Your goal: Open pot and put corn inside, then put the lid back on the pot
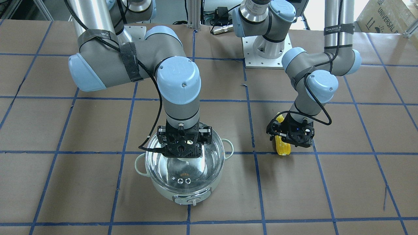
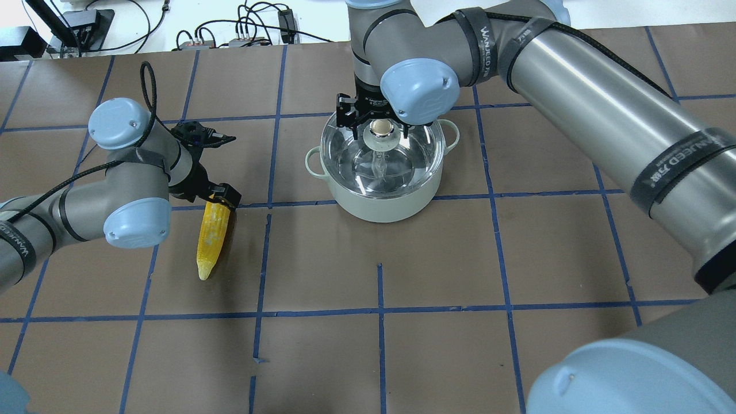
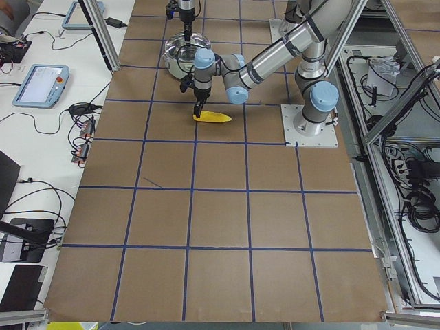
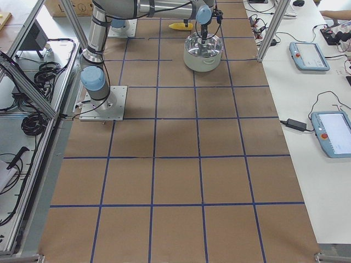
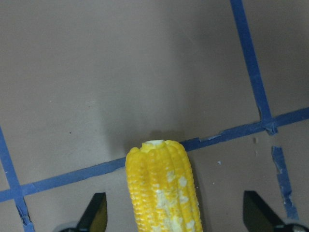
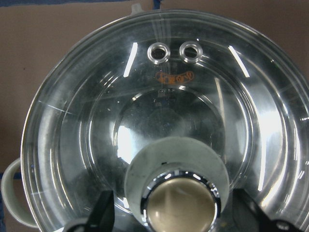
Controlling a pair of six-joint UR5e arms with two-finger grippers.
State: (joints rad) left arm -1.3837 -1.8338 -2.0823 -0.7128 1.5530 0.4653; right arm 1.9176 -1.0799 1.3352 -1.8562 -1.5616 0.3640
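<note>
The pot (image 1: 183,193) stands on the table with the clear glass lid (image 1: 199,169) on it. My right gripper (image 2: 376,118) is lowered over the lid. In the right wrist view its fingers (image 6: 104,215) stand apart on either side of the beige knob (image 6: 181,209), open and not touching it. The yellow corn (image 2: 211,237) lies flat on the table to the pot's side. My left gripper (image 1: 290,138) hovers low over it. In the left wrist view the corn (image 5: 161,188) lies between its open fingertips (image 5: 96,215), with gaps on both sides.
The table is brown paper with a blue tape grid (image 2: 379,310). The arms' base plates (image 1: 267,54) sit at the robot's side. Tablets and cables (image 4: 307,55) lie on the white side benches beyond the table edges.
</note>
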